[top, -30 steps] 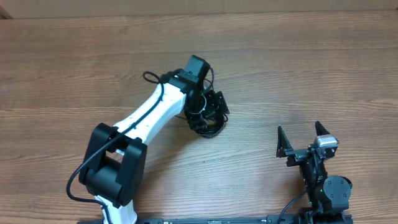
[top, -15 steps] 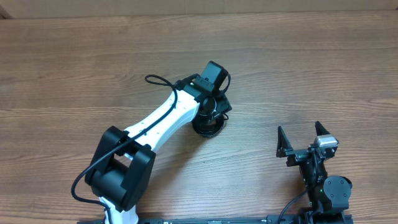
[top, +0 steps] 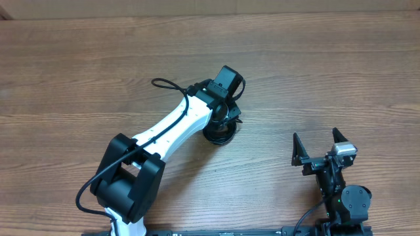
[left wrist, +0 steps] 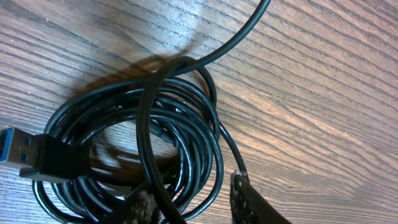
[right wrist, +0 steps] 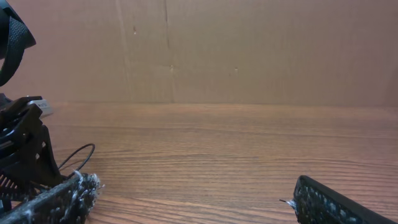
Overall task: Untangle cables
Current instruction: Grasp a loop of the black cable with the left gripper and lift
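1. The left gripper [top: 224,123] is hanging right over the cables [top: 219,135], near the middle of the table [top: 328,65]. In the left wrist view its fingers [left wrist: 250,202] are sitting at a narrow gap, one on each side of the coil's near edge, with several strands running between them. I can't tell whether they're actually pinching or just straddling the bundle.
2. The right gripper [top: 315,134] is parked well apart, off at the near right of the table. Its jaws are standing wide with nothing between them, and the right wrist view is showing only bare wood in the gap.
3. The left arm is covering most of the bundle from above, so the overhead view is only showing a dark lump poking out past the wrist. A brown cardboard wall [right wrist: 249,50] is standing behind the table.
4. Up close the cables [left wrist: 205,143] are lying as a flat coil of thin black loops stacked on each other. One strand is crossing over the top of the coil and trailing off toward the upper right. A USB plug [left wrist: 34,152] with a blue insert is resting on the coil's left edge.
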Motion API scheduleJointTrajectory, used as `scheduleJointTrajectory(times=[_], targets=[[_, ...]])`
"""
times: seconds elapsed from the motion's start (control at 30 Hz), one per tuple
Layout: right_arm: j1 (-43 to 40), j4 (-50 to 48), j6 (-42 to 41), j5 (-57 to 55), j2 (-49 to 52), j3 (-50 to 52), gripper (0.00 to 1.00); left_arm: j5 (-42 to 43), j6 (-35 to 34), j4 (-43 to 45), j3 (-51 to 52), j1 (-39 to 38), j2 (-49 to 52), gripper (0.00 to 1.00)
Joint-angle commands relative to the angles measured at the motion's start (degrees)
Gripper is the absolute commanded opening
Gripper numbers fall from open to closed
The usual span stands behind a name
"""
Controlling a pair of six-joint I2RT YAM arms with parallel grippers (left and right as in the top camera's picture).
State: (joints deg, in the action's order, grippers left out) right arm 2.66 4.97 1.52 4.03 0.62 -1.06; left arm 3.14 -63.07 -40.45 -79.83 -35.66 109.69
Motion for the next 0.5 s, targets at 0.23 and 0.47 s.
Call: scheduleJointTrajectory(times=[0.23, 0.47], targets=[[-0.15, -0.35, 0.26, -0.55, -0.44, 0.57, 1.00, -0.13, -0.11, 0.02, -1.03, -0.33, -0.31, 0.04], [-0.15, -0.35, 0.26, -0.55, -0.44, 0.57, 1.00, -1.97, 5.22, 0.22, -3.50, -0.31, -7.93, 0.04]])
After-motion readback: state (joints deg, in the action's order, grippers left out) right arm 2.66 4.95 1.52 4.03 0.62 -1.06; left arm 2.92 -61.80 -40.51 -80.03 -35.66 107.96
